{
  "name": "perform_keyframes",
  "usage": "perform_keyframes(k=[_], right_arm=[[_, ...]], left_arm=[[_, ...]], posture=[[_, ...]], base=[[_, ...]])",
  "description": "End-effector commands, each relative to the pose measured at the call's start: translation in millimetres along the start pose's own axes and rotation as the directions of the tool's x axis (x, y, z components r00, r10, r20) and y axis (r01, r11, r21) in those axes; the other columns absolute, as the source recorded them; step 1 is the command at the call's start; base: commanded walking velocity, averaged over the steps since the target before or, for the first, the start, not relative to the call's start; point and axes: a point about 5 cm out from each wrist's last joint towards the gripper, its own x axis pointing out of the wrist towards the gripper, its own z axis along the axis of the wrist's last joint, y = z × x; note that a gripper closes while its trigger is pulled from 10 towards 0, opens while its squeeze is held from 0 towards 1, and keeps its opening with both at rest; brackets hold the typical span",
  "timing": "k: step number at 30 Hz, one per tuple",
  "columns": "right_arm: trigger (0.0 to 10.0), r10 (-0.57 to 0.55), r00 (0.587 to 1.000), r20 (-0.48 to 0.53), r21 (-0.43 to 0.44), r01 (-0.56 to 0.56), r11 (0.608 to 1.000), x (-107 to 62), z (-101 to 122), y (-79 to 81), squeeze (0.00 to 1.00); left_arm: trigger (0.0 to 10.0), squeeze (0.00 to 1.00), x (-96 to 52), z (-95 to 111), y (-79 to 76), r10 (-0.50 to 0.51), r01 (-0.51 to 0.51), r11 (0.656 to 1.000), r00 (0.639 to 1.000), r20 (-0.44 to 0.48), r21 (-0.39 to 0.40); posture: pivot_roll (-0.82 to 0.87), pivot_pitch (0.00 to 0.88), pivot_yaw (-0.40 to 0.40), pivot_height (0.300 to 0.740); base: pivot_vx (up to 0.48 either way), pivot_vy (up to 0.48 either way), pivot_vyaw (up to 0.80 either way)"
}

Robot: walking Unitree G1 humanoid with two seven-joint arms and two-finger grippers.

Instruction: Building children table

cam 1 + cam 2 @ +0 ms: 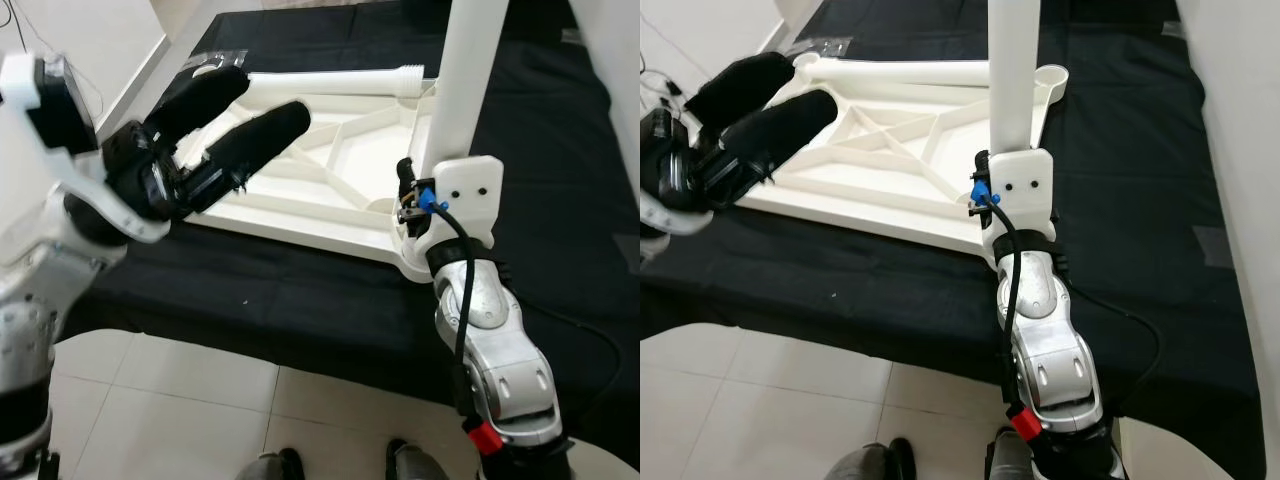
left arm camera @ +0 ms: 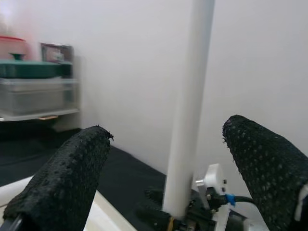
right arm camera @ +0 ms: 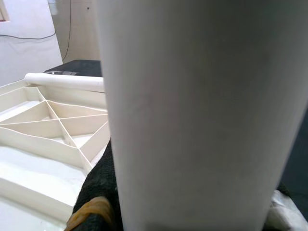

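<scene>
Bright, even indoor light; sharp head views, softer wrist views.
You see the white tabletop (image 1: 330, 170) slightly washed out against the black cloth (image 1: 300, 290), with soft shadows only. In your right wrist view the upright leg (image 3: 202, 115) blurs close up.

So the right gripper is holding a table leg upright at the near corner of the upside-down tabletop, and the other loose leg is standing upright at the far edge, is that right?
Not quite. The right gripper does hold a table leg upright at the near corner of the upside-down tabletop, but the other loose leg lies flat along the far edge, as the left eye view shows.
</scene>
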Motion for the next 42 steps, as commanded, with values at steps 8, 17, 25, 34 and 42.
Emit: perform_keyframes(k=[8, 17, 25, 34, 42], right_arm=[[10.0, -0.016, 0.987, -0.158, -0.001, 0.016, 1.0, -4.4, -32.8, 1.9, 0.0], [10.0, -0.016, 0.989, -0.145, 0.01, 0.017, 1.0, -5.1, -29.9, 5.3, 0.0], [10.0, -0.007, 0.991, -0.135, 0.02, 0.01, 1.0, -5.3, -27.8, 9.5, 0.0], [10.0, 0.0, 0.991, -0.132, 0.031, 0.004, 1.0, -6.3, -26.2, 13.1, 0.0], [10.0, 0.003, 0.992, -0.124, 0.036, 0.002, 0.999, -6.1, -24.3, 14.7, 0.0]], left_arm=[[10.0, 0.0, 46.7, -8.3, 26.2, -0.183, 0.175, 0.977, 0.981, -0.059, -0.12], [10.0, 0.0, 87.7, -34.1, 20.5, -0.41, 0.377, 0.892, 0.907, -0.097, -0.249], [10.0, 0.0, 112.7, -48.0, 15.4, -0.514, 0.478, 0.85, 0.845, -0.146, -0.223], [5.3, 0.0, 133.7, -58.3, 16.3, -0.549, 0.529, 0.836, 0.818, -0.175, -0.147], [0.0, 0.0, 143.2, -64.0, 16.5, -0.557, 0.545, 0.831, 0.81, -0.183, -0.114]], posture=[[0.02, 0.272, 0.183, 0.74], [0.0, 0.264, 0.195, 0.74], [0.0, 0.261, 0.206, 0.74], [-0.01, 0.267, 0.218, 0.74], [-0.01, 0.267, 0.222, 0.74]], base=[[0.0, 0.0, 0.0], [0.0, 0.0, 0.0], [0.0, 0.0, 0.0], [0.0, 0.0, 0.0], [0.0, 0.0, 0.0]])
